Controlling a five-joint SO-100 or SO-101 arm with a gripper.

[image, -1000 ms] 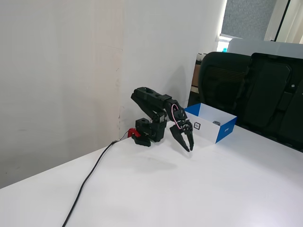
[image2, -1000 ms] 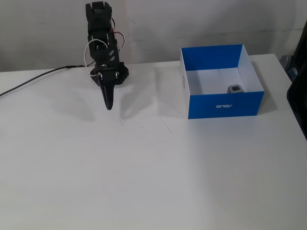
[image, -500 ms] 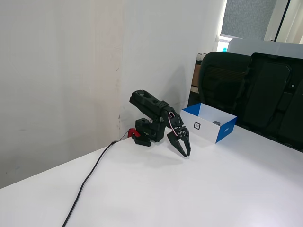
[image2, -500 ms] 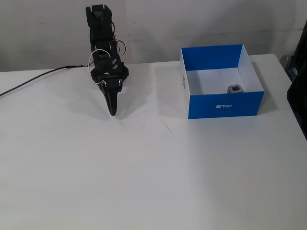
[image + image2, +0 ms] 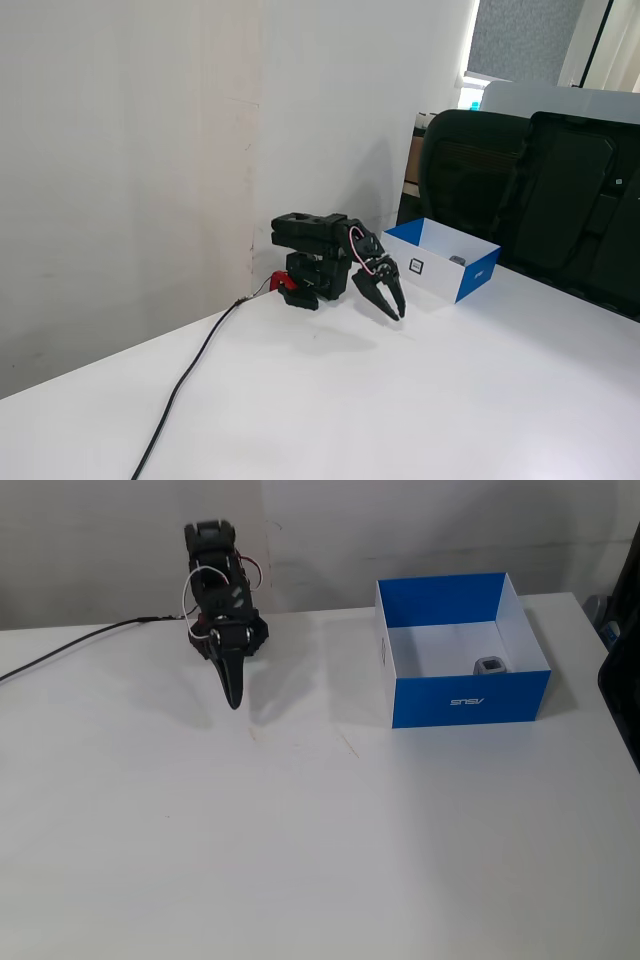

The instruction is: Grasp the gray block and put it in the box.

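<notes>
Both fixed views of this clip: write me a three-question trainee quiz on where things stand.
1. True or false: the gray block lies inside the box.
2. Is the claw holding anything? A) the block B) the cable C) nothing
3. Fill in: in the fixed view showing the blue side with white lettering, the block sits against the box's ____ wall, toward the right.

Key: 1 true. 2 C; the claw hangs shut beside the arm's base, apart from the box. 3 near (front).
</notes>
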